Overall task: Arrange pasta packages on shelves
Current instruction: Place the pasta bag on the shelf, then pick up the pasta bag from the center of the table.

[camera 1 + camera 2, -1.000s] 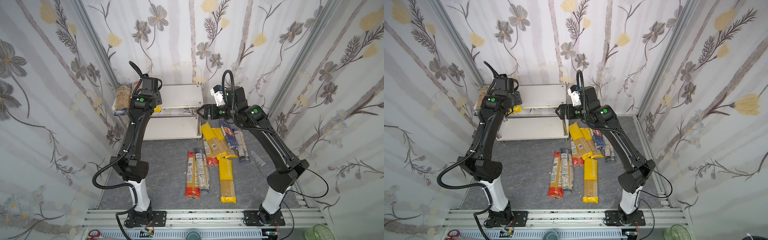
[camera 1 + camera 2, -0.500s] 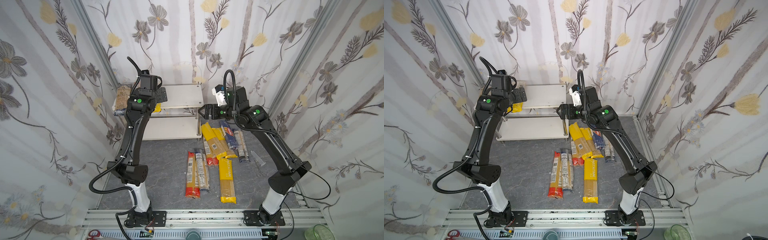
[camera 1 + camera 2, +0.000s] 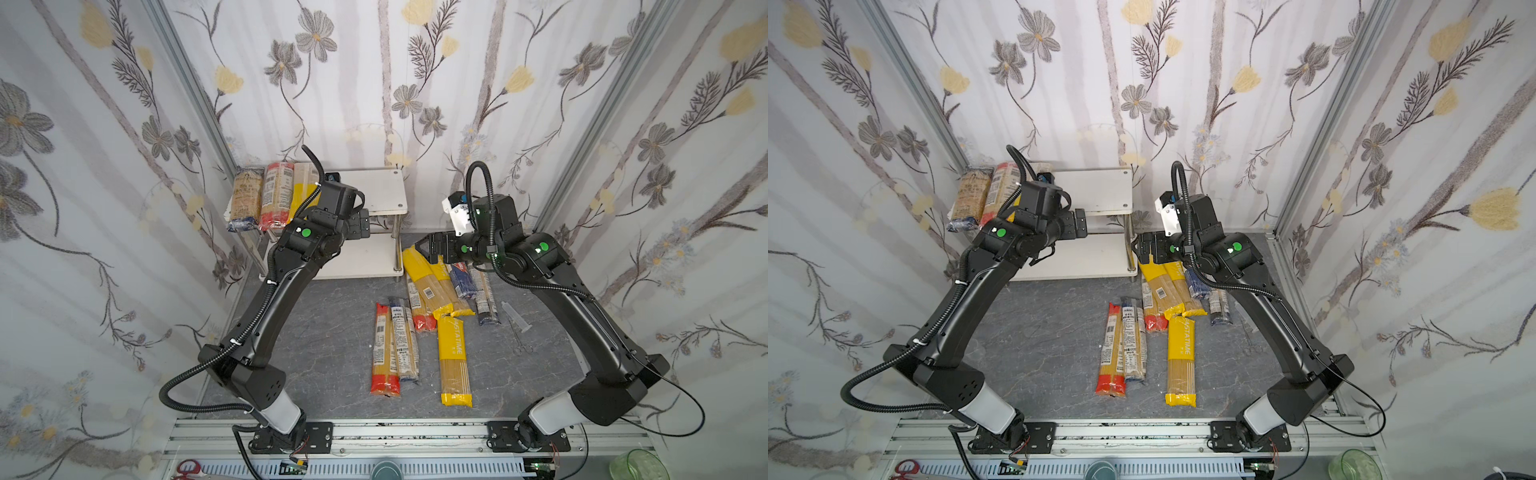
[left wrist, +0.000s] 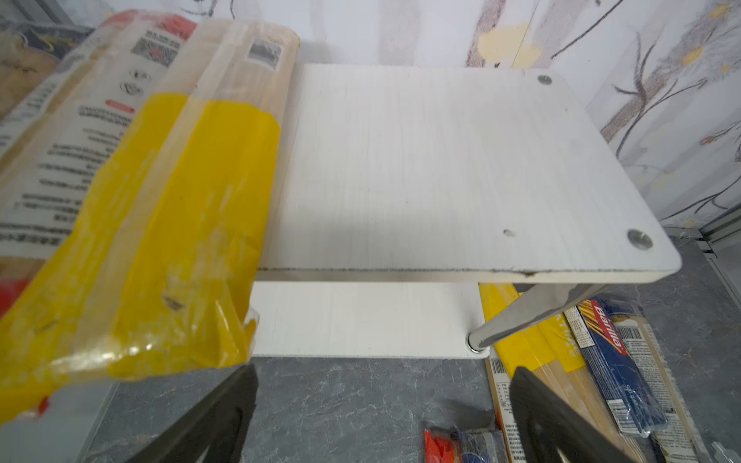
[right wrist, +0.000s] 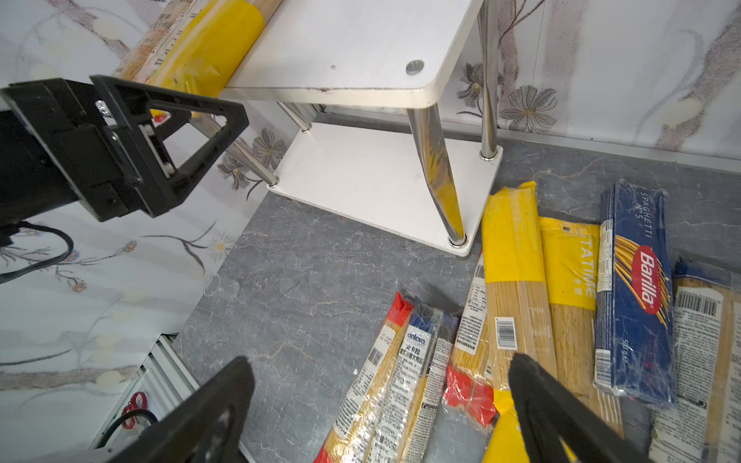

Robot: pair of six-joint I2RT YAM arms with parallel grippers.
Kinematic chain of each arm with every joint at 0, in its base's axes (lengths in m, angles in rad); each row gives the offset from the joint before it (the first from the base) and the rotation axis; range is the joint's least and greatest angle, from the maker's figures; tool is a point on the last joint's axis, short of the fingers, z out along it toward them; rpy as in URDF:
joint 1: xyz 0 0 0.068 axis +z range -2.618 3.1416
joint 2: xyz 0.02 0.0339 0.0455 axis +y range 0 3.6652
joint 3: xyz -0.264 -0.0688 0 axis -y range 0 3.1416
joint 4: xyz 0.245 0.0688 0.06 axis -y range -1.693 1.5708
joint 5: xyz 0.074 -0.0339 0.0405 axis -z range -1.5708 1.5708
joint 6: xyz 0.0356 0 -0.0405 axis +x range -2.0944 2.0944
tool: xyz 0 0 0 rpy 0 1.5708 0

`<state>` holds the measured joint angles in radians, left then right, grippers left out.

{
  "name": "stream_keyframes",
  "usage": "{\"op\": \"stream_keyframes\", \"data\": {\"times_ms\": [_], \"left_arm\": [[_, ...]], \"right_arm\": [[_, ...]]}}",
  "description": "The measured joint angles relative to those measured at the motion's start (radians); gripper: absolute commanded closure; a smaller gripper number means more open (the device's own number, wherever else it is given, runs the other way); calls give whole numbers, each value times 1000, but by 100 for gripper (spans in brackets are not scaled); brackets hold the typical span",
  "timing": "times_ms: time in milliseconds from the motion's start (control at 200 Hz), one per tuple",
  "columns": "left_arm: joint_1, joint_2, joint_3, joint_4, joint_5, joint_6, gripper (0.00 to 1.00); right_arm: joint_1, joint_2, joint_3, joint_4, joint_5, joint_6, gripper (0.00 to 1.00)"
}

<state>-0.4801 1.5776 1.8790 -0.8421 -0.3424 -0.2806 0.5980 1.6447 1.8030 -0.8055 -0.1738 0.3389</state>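
White walls (image 3: 415,83), grey stripes, grey and yellow flowers. Grey marble-veined floor (image 3: 324,332). At 12 o'clock the shelves (image 3: 386,191): white boards, shiny silver posts. On the top board, toward 9 o'clock: tan packet (image 3: 246,199) with dark blue end, red-and-white packet (image 3: 276,195), yellow-banded packet (image 4: 180,200). On the floor at 5 o'clock of the shelves: yellow packet (image 3: 454,357), red-ended packet (image 3: 384,353), dark blue packet (image 5: 637,288) with red oval logo. Black arms (image 3: 582,316), green lights.

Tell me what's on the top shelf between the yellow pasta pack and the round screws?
Nothing. The top shelf is bare from the yellow pasta pack to the screws; the left wrist view shows it.
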Motion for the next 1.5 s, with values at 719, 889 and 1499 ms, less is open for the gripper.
{"op": "stream_keyframes", "data": {"times_ms": [719, 889, 1499], "left_arm": [[-459, -496, -987, 205, -82, -619, 0], [-609, -451, -1100, 217, -109, -776, 0], [-775, -270, -1249, 319, -53, -954, 0]], "right_arm": [[-2, -413, -463, 24, -27, 11, 0], [-2, -444, -484, 0, -33, 7, 0], [-2, -534, -559, -5, -39, 12, 0]]}}
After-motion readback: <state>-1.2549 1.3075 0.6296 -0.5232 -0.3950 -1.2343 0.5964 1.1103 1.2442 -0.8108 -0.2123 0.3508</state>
